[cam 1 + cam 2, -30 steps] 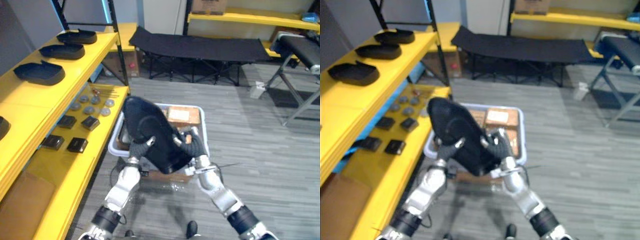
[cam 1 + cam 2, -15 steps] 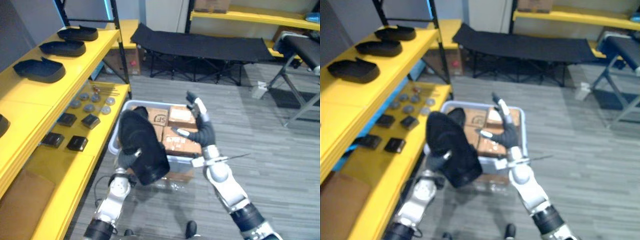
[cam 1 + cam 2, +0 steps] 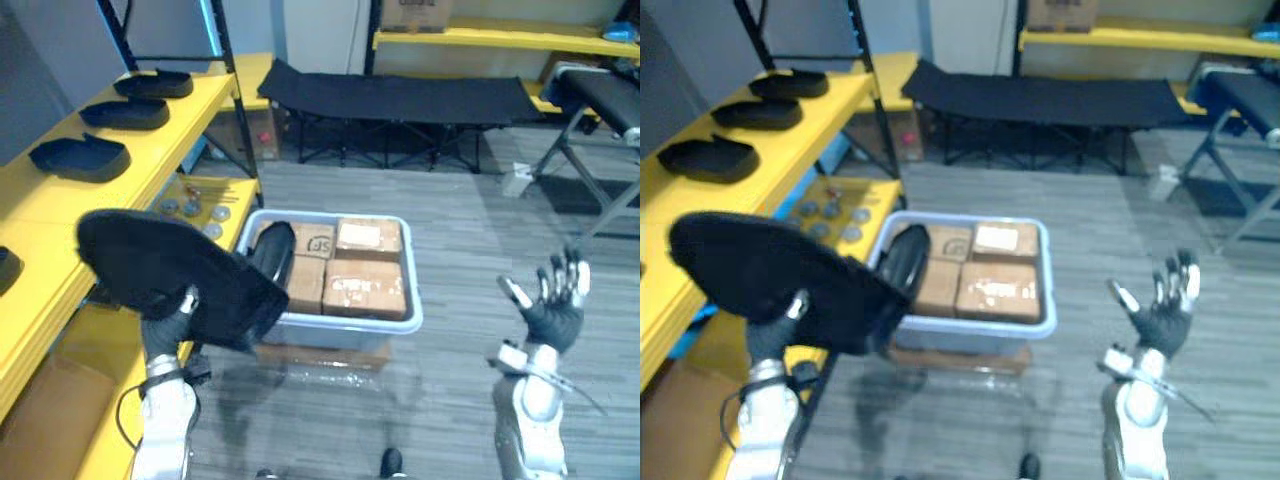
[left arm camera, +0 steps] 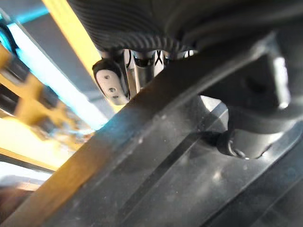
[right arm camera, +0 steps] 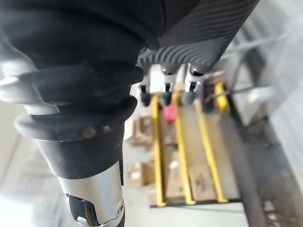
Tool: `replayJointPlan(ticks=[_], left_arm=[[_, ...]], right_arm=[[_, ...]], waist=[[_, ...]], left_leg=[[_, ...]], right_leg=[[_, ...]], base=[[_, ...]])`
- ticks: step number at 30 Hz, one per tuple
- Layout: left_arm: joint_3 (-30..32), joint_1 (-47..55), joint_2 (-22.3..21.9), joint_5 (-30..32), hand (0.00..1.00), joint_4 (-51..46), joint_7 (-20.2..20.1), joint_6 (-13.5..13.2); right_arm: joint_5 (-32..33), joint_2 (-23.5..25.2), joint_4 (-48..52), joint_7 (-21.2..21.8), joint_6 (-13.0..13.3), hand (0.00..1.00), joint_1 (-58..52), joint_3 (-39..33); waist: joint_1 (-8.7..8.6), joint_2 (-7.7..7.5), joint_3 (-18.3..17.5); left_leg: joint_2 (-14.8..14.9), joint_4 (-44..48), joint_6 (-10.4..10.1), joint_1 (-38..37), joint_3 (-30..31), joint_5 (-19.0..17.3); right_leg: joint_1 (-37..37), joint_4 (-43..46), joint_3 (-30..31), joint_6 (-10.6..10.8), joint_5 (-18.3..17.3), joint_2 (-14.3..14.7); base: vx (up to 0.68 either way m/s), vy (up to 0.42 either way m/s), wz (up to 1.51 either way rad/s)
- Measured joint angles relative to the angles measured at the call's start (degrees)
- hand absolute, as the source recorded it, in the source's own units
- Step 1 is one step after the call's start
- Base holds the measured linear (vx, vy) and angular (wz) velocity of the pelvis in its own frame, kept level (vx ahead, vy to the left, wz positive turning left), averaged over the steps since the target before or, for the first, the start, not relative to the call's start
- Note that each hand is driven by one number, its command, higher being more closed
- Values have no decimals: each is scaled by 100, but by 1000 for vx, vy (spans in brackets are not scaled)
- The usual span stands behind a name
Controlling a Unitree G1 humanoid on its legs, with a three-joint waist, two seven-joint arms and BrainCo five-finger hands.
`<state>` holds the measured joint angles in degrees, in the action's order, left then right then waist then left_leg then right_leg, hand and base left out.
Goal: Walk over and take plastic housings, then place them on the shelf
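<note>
A big black plastic housing (image 3: 180, 272) hangs at the left, above the edge of the yellow shelf (image 3: 40, 215). My left hand (image 3: 167, 322) is shut on it from below; in the left wrist view its fingers (image 4: 112, 81) curl over the housing's rim (image 4: 180, 156). A second black housing (image 3: 272, 254) stands on edge in the grey bin (image 3: 340, 322). Four more housings (image 3: 80, 156) lie on the shelf's upper board. My right hand (image 3: 553, 300) is held up at the right, open with its fingers spread and nothing in it.
Cardboard boxes (image 3: 365, 270) fill the bin beside the second housing. Small round parts (image 3: 190, 208) lie on the lower shelf board. A black folding cot (image 3: 400, 95) stands at the back, and a bench frame (image 3: 600, 110) at the far right.
My left hand has carried the housing from in front of the bin out to the left, towards the shelf. My right hand let go of it and swung away to the right.
</note>
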<state>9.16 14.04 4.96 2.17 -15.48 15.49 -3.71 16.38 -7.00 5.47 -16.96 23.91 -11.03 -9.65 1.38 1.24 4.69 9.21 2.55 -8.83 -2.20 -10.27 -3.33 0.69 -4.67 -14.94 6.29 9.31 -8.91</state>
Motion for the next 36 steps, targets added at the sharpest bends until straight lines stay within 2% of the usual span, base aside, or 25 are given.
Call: replayJointPlan(ticks=[4, 9, 13, 15, 16, 17, 18, 20, 24, 27, 29, 30, 31, 33, 36], left_arm=[[164, 208, -11, -191, 100, -31, -177, 3], [772, 295, -6, -206, 100, -220, -209, 34], [1248, 466, -6, -223, 100, -310, -209, 93], [1747, 661, -10, -238, 100, -305, -205, 95], [1879, 735, -15, -247, 100, -301, -202, 94], [2138, 869, -57, -322, 100, -300, -207, 82], [2379, 986, -129, -441, 100, -275, -205, 39], [2682, 1158, -153, -466, 100, -132, -228, -134], [3037, 1516, -245, -685, 100, 28, -342, -411], [3054, 1532, -339, -779, 100, 107, -470, -501], [3017, 1434, -330, -852, 100, 100, -604, -508], [2923, 1275, -306, -851, 100, 74, -754, -514], [2748, 1109, -300, -848, 100, 73, -924, -548], [2574, 1094, -313, -847, 100, 66, -1148, -565], [2561, 1316, -320, -851, 100, 31, -1329, -499]], right_arm=[[1, 35, -6, 432, 16, 0, 74, 104], [144, 42, -174, 782, 32, 0, 371, 577], [264, 39, -727, 938, 53, 0, 729, 1158], [240, 41, -1059, 942, 49, 0, 1061, 1452], [225, 43, -1095, 941, 48, 0, 1127, 1517], [179, 40, -1121, 939, 38, 0, 1223, 1623], [79, 51, -1122, 939, -3, 0, 1289, 1664], [65, 50, -1153, 922, -65, 0, 1400, 1712], [-143, 46, -1159, 927, -293, 0, 1570, 1861], [-142, 40, -1166, 939, -478, 0, 1597, 1875], [-139, 41, -1165, 945, -543, 0, 1564, 1846], [-141, -9, -1165, 938, -567, 0, 1512, 1729], [-155, -55, -1171, 921, -575, 0, 1400, 1564], [-310, -94, -1239, 878, -580, 0, 1323, 1466], [-603, 12, -1261, 1041, -571, 0, 1363, 1547]], waist=[[16, 30, -14], [185, 24, -18], [481, 70, -38], [767, 87, -48], [816, 95, -51], [950, 100, -54], [1072, 103, -56], [1173, 85, -67], [1356, 79, -77], [1375, 95, -85], [1297, 92, -86], [1171, 95, -79], [1151, 95, -65], [1214, 44, -32], [1363, 59, 47]], left_leg=[[15, -9, -10, -69, 24, -25], [26, -4, 8, 151, 314, -32], [21, 83, -35, 336, 847, 47], [-11, 125, -46, 387, 1102, 38], [-31, 136, -46, 417, 1161, 38], [-82, 145, -44, 435, 1308, 38], [-154, 163, -14, 432, 1441, 21], [-290, 203, 55, 430, 1603, -24], [-457, 311, 142, 534, 1764, -91], [-534, 437, 179, 689, 1879, -138], [-605, 685, 237, 988, 1933, -172], [-635, 951, 351, 1268, 1788, -185], [-618, 1135, 367, 1453, 1414, -85], [-699, 1175, 445, 1455, 1275, 1], [-804, 1178, 474, 1452, 1338, 21]], right_leg=[[-81, -49, -77, -11, -147, 10], [-92, -47, -484, -26, -181, -11], [-302, 5, -1034, -19, -202, -8], [-443, 6, -1316, -13, -208, -16], [-477, 5, -1413, -11, -210, -28], [-548, 5, -1556, 13, -228, -68], [-642, 5, -1710, 37, -246, -121], [-794, 4, -1899, 141, -329, -227], [-878, 5, -2128, 200, -406, -358], [-907, 9, -2327, 192, -449, -399], [-1044, 19, -2691, 205, -446, -415], [-1210, 43, -3104, 243, -474, -425], [-1384, 111, -3494, 311, -483, -458], [-1515, 300, -3797, 350, -573, -596], [-1582, 504, -3837, 216, -683, -713]], base=[[-39, -7, 4], [-12, -8, 27], [90, -1, 63], [79, 16, 58], [59, 28, 55], [47, 41, 60], [38, 49, 61], [17, 61, 52], [-5, 55, 28], [-7, 33, 32], [8, 21, 92], [16, 51, 164], [32, 75, 175], [63, 144, 110], [15, 132, 40]])
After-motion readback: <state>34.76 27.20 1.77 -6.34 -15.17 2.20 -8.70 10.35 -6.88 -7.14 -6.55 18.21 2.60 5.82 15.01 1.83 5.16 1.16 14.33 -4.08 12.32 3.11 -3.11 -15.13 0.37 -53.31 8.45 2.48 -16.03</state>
